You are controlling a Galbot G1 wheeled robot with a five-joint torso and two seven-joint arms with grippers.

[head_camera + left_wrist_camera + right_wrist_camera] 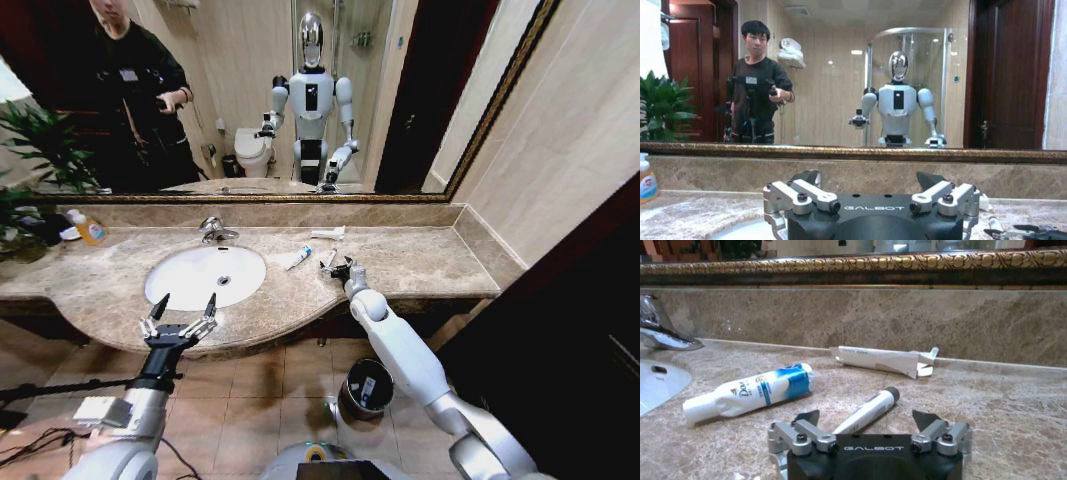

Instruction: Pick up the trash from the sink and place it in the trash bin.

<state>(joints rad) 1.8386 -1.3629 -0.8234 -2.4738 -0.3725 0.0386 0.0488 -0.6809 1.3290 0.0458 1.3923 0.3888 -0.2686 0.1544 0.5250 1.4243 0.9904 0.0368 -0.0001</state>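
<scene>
The right tool (867,425) is hovering open over a slim white tube (870,411) on the table (420,262); the left tool (181,312) is waiting open by the sink (205,275).

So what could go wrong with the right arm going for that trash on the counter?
1. The right tool is open around a slim white tube with a dark cap; round, it could roll out as the fingers close.
2. The white-and-blue squeezed tube lies close beside it and may be knocked.
3. The small black bin with a shiny rim sits under the arm, an awkward drop.
</scene>
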